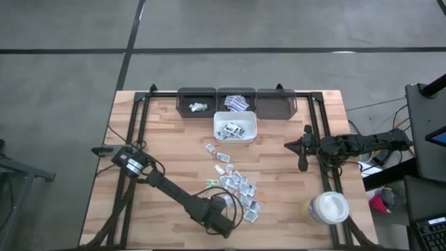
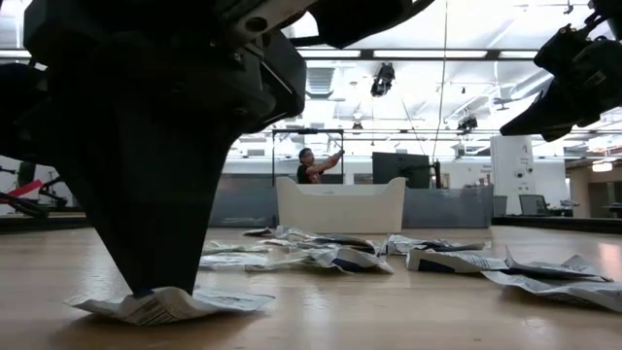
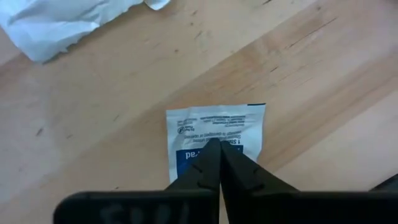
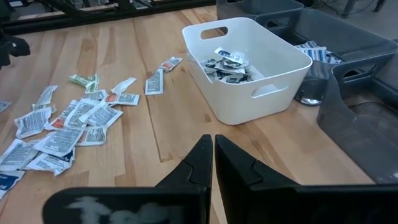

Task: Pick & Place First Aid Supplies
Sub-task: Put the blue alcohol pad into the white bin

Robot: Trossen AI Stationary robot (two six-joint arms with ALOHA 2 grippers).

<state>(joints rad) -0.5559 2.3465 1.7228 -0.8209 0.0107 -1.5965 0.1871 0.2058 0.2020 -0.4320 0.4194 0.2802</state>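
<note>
Already we had some sachets [image 4: 227, 62] in the white bin [image 4: 273, 71]; our left gripper [image 3: 219, 152] clamped one sachet [image 3: 214, 124], many remaining on the table [image 4: 155, 124].

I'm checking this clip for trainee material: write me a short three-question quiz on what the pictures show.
1. True or false: the left gripper is shut on a sachet lying on the table.
2. Where is the right gripper?
A. inside the white bin
B. above bare table to the right of the white bin, holding nothing
C. on the round tub
3. Fill in: the white bin stands in front of a row of ___ dark bins.

Key:
1. True; its fingers pinch the sachet's middle.
2. B
3. three
</note>
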